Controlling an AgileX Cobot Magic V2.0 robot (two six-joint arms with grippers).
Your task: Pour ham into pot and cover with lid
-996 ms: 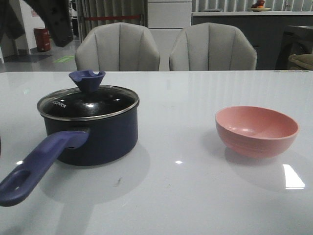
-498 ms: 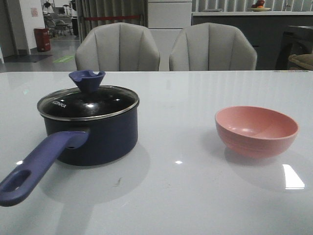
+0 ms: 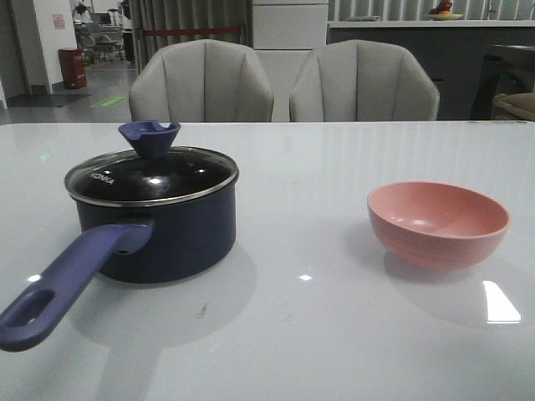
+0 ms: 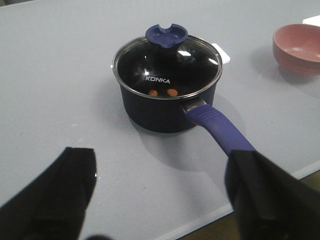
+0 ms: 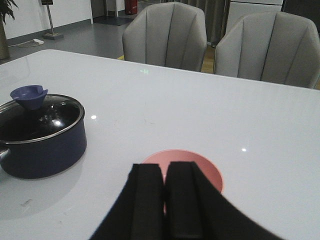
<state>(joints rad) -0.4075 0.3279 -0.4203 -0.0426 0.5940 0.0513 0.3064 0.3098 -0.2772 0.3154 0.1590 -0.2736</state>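
Observation:
The navy pot (image 3: 159, 230) stands on the left of the table with its purple-blue handle (image 3: 63, 280) pointing to the front. The glass lid (image 3: 150, 175) with blue knob (image 3: 149, 138) sits on it. In the left wrist view the lid (image 4: 167, 75) covers the pot (image 4: 165, 112), and two small orange ham pieces (image 4: 163, 92) show through the glass. My left gripper (image 4: 160, 192) is open and empty, back from the pot near the table's front edge. My right gripper (image 5: 164, 172) is shut and empty back from the pink bowl (image 5: 210, 172). Neither gripper shows in the front view.
The pink bowl (image 3: 439, 221) stands on the right of the white table (image 3: 318, 334) and looks empty. Two grey chairs (image 3: 284, 83) stand behind the table's far edge. The table's front edge (image 4: 280, 182) runs close to the handle's end.
A dark arm at the upper left of the front view one second ago has left that view. The pot, lid and bowl have not moved.

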